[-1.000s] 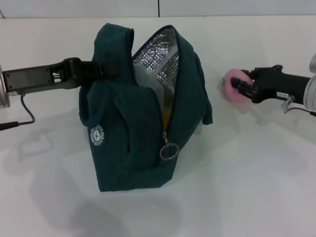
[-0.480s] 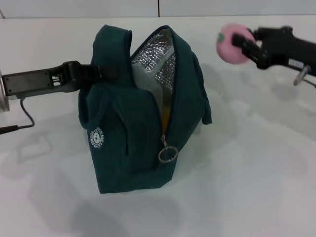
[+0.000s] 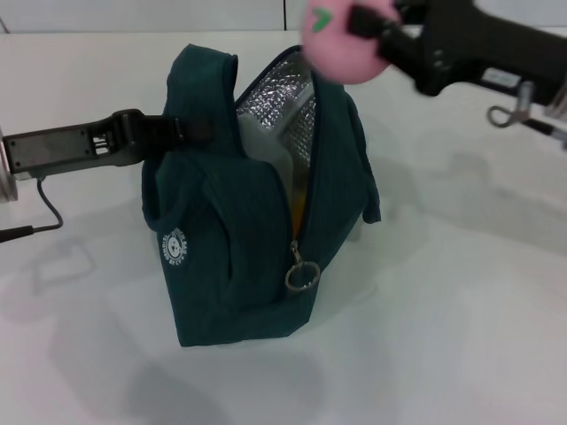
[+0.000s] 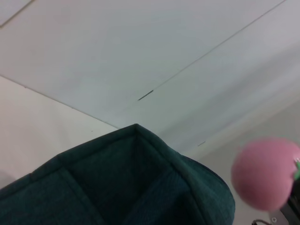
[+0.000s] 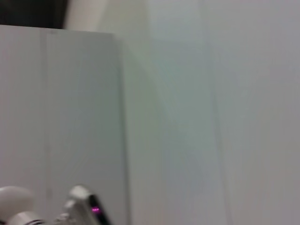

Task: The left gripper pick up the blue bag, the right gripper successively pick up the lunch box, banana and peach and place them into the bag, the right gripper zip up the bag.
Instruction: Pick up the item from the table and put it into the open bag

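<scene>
The blue bag (image 3: pixel 239 230) stands upright mid-table with its zip open and silver lining showing. My left gripper (image 3: pixel 182 130) reaches in from the left, shut on the bag's upper left edge. High above the bag's open mouth hangs the pink peach (image 3: pixel 337 44), with my right gripper (image 3: pixel 376 31) shut on it from the right. In the left wrist view the peach (image 4: pixel 265 173) floats beside the bag's top (image 4: pixel 122 187). Inside the opening a pale lunch box corner (image 3: pixel 261 146) and a yellow sliver of banana (image 3: pixel 299 202) show.
The ring zip pull (image 3: pixel 300 277) hangs at the bag's front seam. A round white logo (image 3: pixel 175 247) marks the left side. White tabletop (image 3: pixel 461 292) surrounds the bag. A black cable (image 3: pixel 44 208) trails off left. The right wrist view shows pale wall and, at the bottom left, a white device with a small pink light.
The right gripper has lifted the peach off the table at the right and carried it up and left, to above the bag's opening. The bag and left gripper have stayed put.
</scene>
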Motion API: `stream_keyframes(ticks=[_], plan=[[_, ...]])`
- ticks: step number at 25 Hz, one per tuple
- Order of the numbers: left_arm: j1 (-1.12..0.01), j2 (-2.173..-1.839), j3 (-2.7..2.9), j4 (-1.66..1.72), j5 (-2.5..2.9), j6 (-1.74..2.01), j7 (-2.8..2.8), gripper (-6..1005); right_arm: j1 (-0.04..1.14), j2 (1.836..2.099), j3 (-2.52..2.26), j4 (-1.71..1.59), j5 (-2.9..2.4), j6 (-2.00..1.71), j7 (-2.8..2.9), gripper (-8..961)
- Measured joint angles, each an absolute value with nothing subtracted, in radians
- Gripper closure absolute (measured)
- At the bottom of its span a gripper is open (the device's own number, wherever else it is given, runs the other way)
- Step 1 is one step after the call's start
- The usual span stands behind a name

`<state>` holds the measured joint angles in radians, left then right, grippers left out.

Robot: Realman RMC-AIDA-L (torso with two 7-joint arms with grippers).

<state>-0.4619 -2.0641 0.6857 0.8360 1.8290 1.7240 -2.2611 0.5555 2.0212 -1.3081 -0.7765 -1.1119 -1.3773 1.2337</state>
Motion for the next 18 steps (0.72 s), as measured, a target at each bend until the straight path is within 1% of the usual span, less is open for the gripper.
stream_keyframes(ticks=[9, 14, 18], plan=[[-0.458, -2.068, 0.686, 0.836, 1.814, 1.725, -2.251, 955, 0.602, 2.025, -1.441, -0.741, -1.106, -1.317, 1.262, 901], [-0.458, -2.075, 0.686, 0.829, 1.813, 1.725, -2.237, 955, 0.62, 2.026, -1.48, -0.679, -1.094, -1.31, 1.271, 908], [-0.459, -2.073, 0.686, 0.808, 1.813, 1.726, -2.229, 955, 0.623, 2.026, -1.501, -0.659, -1.093, -1.306, 1.282, 914]])
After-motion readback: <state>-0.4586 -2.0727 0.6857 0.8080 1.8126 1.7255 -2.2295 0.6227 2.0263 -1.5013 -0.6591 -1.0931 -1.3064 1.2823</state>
